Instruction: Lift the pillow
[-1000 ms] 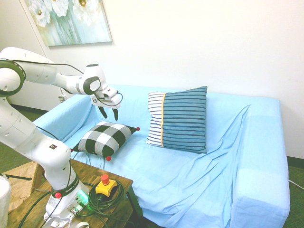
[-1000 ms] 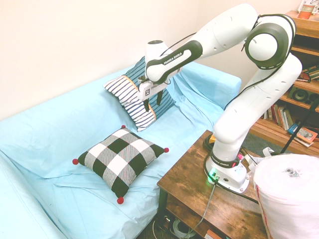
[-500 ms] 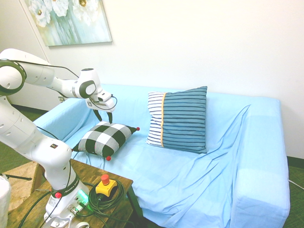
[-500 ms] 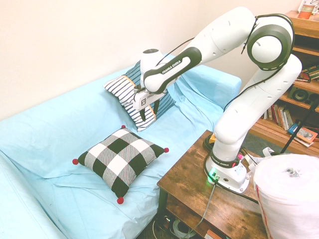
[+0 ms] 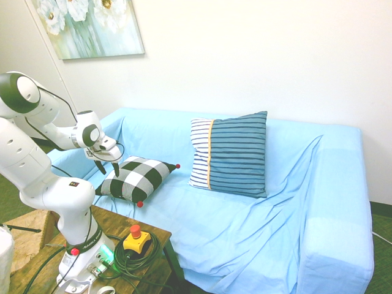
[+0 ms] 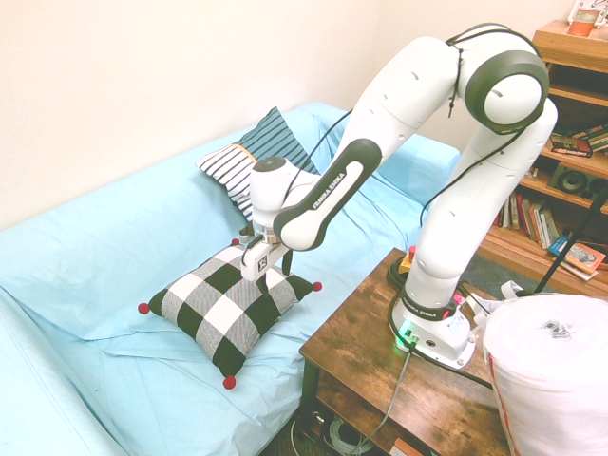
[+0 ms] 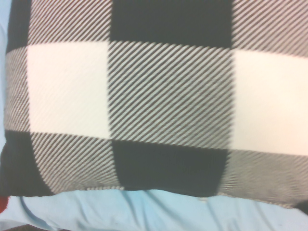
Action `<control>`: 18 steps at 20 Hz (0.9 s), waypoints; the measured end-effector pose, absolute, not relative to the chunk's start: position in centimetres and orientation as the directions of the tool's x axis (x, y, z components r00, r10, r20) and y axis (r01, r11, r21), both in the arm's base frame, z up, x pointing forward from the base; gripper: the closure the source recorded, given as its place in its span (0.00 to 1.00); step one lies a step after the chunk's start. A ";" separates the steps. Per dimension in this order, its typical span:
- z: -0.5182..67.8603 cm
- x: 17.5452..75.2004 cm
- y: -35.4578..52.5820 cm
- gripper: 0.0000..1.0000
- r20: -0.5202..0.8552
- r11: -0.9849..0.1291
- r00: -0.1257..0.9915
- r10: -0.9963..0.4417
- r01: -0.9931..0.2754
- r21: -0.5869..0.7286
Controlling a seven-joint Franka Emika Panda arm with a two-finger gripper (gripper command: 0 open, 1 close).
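1. First exterior view: gripper [image 5: 108, 169] has its fingers spread, nothing between them, by the left part of the checked pillow [image 5: 136, 179]. Flower painting [image 5: 92, 27] on the wall, only here.
2. Second exterior view: pillow's lying on the blue sofa [image 6: 114, 285]; bookshelf [image 6: 570, 161] shows at right.
3. Wrist view: just check fabric, blue cloth.

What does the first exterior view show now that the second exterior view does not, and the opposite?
Only the first exterior view shows the flower painting on the wall.

Only the second shows the shelf with books.

Both show the check pillow and the striped pillow on the sofa, with the open gripper at the check pillow.
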State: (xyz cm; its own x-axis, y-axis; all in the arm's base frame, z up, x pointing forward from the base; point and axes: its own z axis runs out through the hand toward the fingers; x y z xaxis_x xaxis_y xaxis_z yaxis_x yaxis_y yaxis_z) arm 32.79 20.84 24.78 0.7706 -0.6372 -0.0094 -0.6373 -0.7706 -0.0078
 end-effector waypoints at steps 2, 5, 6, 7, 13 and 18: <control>21.5 32.3 21.6 0.00 -0.023 -0.764 0.764 -0.644 -0.645 0.000; 17.3 31.1 22.1 0.00 -0.044 -0.756 0.755 -0.654 -0.654 0.027; 16.1 30.7 22.0 0.00 -0.050 -0.753 0.751 -0.658 -0.657 0.039; 14.9 30.3 21.8 0.00 -0.055 -0.751 0.749 -0.660 -0.658 0.050; 8.7 29.0 19.2 0.00 -0.053 -0.753 0.751 -0.658 -0.656 0.046; 6.8 27.9 19.4 0.00 -0.046 -0.771 0.770 -0.636 -0.636 0.031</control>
State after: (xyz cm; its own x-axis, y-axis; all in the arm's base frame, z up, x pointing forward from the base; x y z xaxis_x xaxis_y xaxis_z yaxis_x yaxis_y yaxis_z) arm 27.92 19.37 6.77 0.7701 -0.6363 -0.0464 -0.6355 -0.7714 0.0311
